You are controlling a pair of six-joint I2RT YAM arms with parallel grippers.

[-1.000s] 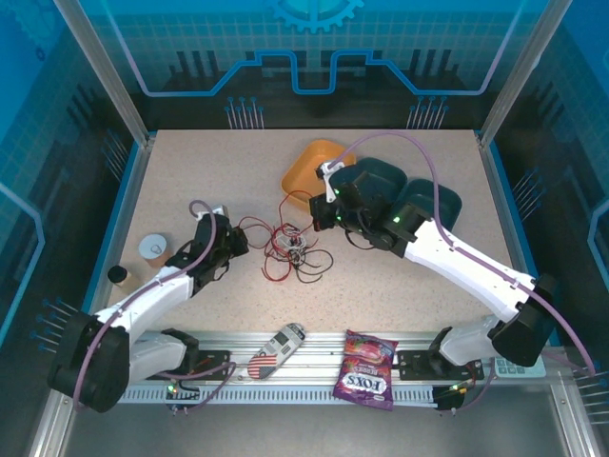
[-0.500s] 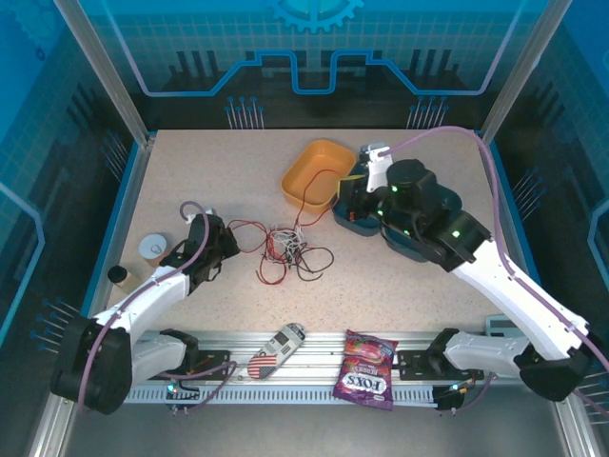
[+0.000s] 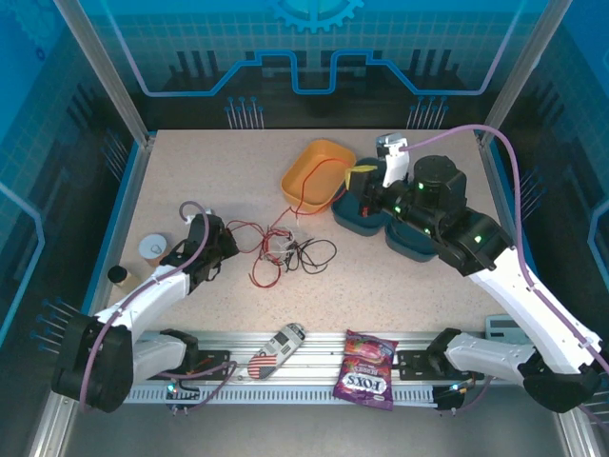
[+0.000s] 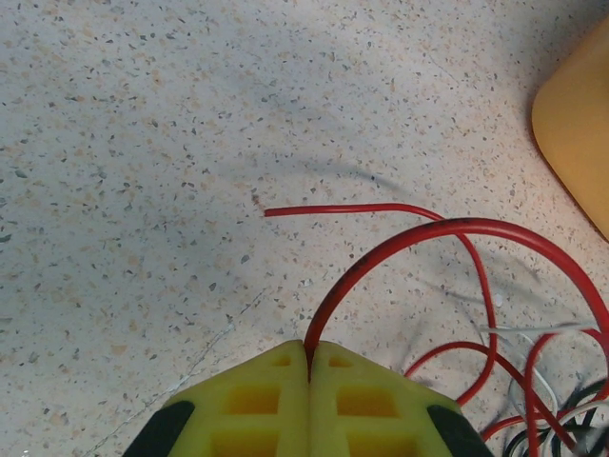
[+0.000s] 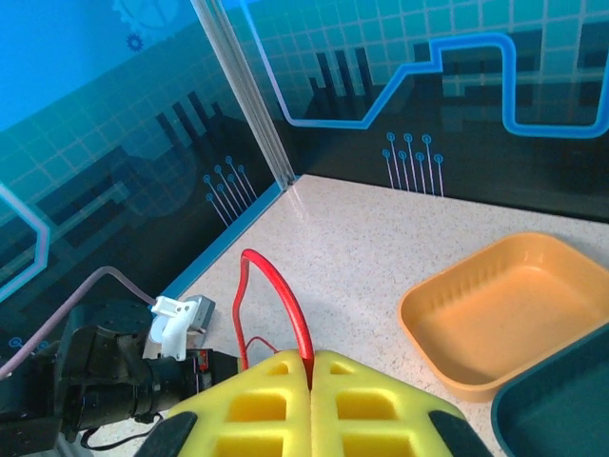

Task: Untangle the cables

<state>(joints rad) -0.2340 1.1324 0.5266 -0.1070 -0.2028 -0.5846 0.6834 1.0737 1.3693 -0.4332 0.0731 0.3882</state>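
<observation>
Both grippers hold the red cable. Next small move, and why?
Probably draw the right gripper slightly up and away: both it and the left gripper pinch the red cable, whose middle lies tangled with the black cable and white cable.

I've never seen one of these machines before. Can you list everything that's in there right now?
Red cable: one, red, mid-table, pulled out to both sides.
Black cable: one, black, in the mid-table tangle.
White cable: one, white, in the same tangle.
Orange tray: one, orange, far middle.
Teal trays: two, dark teal, right of the orange one.
Paper cup: one, pale, left edge.
Candy bag: one, purple, on the near rail.
Table: one, speckled beige.
Left gripper: one, yellow fingers, shut on the red cable.
Right gripper: one, yellow fingers, shut on the red cable, raised.
</observation>
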